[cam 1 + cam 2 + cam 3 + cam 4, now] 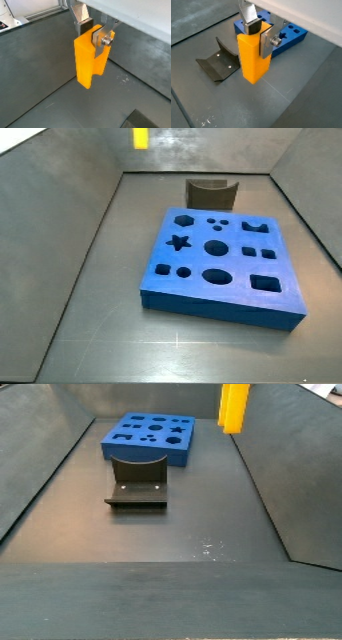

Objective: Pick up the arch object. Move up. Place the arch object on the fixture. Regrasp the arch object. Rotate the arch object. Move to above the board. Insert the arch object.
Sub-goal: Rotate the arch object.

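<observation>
End effector (260,34) clamped on yellow-orange oblong arch block (254,55), hanging upright high above the floor, well clear of dark notched fixture (219,64) and blue holed board (221,258); risk judged: off-centre grip letting block swing, missing the notch.

The gripper (95,31) has two flat silver metal fingers (268,42). Each finger is a thin shiny plate. One finger (104,37) has a round silver screw in it, next to the arch object (88,59). The other finger (251,20) has a dark pad at its end, by the top of the arch object. Above the fingers is a pale grey body with a straight edge.
</observation>
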